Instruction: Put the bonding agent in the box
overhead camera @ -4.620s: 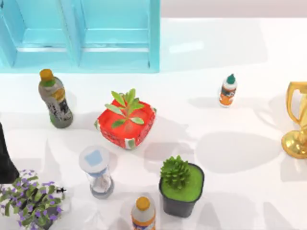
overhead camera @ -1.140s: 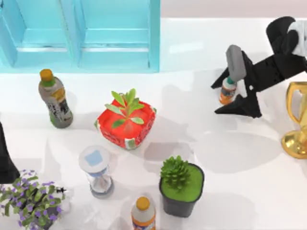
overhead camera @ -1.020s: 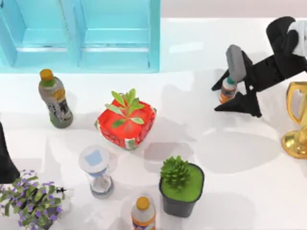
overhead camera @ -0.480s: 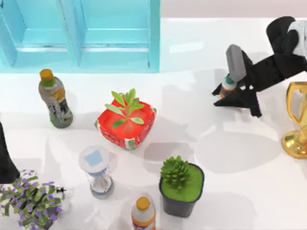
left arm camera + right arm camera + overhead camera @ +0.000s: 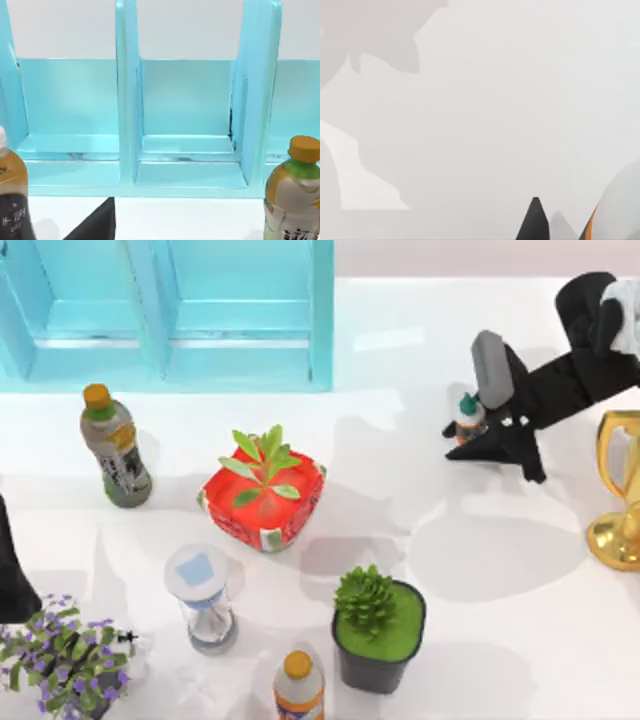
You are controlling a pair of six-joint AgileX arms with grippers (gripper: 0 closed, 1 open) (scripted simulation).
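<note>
The bonding agent point(image 5: 467, 420), a small white bottle with a green cap and orange label, is at the table's back right. My right gripper point(image 5: 463, 434) is shut on it, black fingers on either side. In the right wrist view a dark fingertip point(image 5: 534, 222) sits beside the bottle's pale body point(image 5: 620, 205) with its orange edge. The box point(image 5: 170, 310) is a light blue open-fronted case at the back left, and its compartments point(image 5: 187, 125) face the left wrist camera. My left arm point(image 5: 12, 570) is parked at the left edge.
In front of the box stand a red pot with a leafy plant point(image 5: 263, 495) and a drink bottle point(image 5: 115, 445). Nearer the front are an hourglass point(image 5: 203, 598), a succulent in a black pot point(image 5: 378, 628), another bottle point(image 5: 298, 688) and purple flowers point(image 5: 65, 655). A gold trophy point(image 5: 620, 490) stands at the right edge.
My right arm came in from the right and its fingers closed around the glue bottle. The bottle has since shifted slightly toward the back with the gripper.
</note>
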